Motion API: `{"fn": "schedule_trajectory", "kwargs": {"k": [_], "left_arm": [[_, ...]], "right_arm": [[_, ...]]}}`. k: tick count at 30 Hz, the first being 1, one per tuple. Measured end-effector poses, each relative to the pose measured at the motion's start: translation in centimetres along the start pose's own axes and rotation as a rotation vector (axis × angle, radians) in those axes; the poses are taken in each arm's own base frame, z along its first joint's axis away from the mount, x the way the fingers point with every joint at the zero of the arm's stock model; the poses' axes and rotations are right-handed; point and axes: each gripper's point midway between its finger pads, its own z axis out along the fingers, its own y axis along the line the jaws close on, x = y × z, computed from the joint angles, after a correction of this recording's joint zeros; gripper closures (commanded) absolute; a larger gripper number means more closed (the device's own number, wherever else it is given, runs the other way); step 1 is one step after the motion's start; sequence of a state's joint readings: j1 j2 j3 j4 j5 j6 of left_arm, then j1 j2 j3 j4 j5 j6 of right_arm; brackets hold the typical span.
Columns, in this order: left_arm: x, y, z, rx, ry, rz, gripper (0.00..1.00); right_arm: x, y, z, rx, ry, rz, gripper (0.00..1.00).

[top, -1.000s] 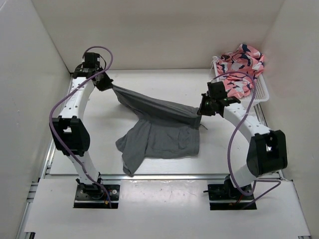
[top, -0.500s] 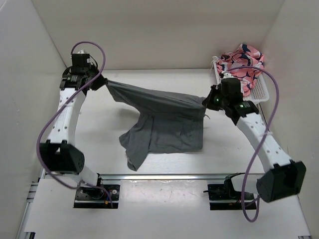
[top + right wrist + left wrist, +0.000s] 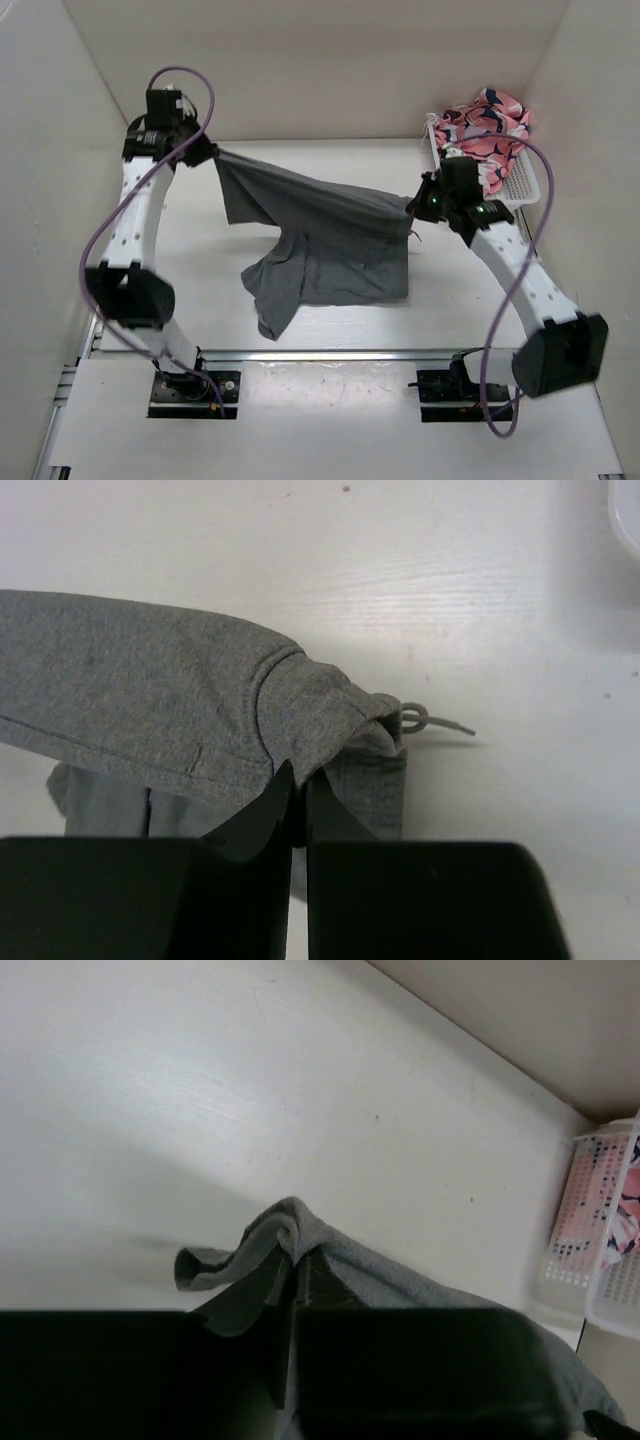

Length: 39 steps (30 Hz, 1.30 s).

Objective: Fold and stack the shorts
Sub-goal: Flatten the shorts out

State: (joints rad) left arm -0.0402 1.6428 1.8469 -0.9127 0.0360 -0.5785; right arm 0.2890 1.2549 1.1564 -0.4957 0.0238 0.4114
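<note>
Stretching between your two claws, the shorts (image 3: 330,245) hung over the middle of the bench (image 3: 440,310). Their top edge was pulled taut and lifted, and the rest draped down onto the surface with one leg trailing toward the near edge. Your left claw (image 3: 207,152) was clenched on one end of the cloth above the far left corner of the bench. In the left wrist view a pinched fold poked out past the closed fingers (image 3: 250,1295). Your right claw (image 3: 415,207) was clenched on the other end, toward the right edge. The right wrist view showed the grey hem bunched at the fingertips, with the thin drawstring (image 3: 432,720) curling out just beside it. At the far right corner stood a white basket (image 3: 528,185) with a pink patterned cloth (image 3: 485,120) heaped in it, just beyond your right wrist and apart from the shorts. Purple cables (image 3: 105,225) looped off both arms. White walls (image 3: 320,70) closed in the bench on the left, far and right sides.
</note>
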Motion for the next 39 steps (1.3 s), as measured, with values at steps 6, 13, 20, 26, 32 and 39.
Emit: {"fn": "schedule_trajectory", "kwargs": {"k": [6, 13, 20, 26, 32, 39], "left_arm": [[-2.3, 0.3, 11.3, -0.065, 0.044, 0.031, 0.05], [5.0, 5.2, 10.4, -0.215, 0.23, 0.07, 0.39], [16.8, 7.8, 0.5, -0.189, 0.389, 0.104, 0.28], [26.5, 12.0, 1.0, -0.295, 0.617, 0.07, 0.27], [28.9, 12.3, 3.6, -0.323, 0.664, 0.081, 0.32], [30.4, 13.0, 5.4, -0.352, 0.692, 0.095, 0.82]], "right_arm": [[-2.8, -2.2, 7.7, 0.112, 0.038, 0.026, 0.19], [-1.2, -3.0, 5.6, 0.128, 0.027, 0.058, 0.2], [5.2, -3.0, 0.4, 0.039, 0.077, 0.116, 0.2], [14.2, -3.7, -0.7, 0.001, 0.272, 0.243, 0.2], [20.5, -3.8, -1.2, -0.023, 0.403, 0.417, 0.19], [22.3, -3.3, -0.4, -0.052, 0.423, 0.545, 0.21]]}}
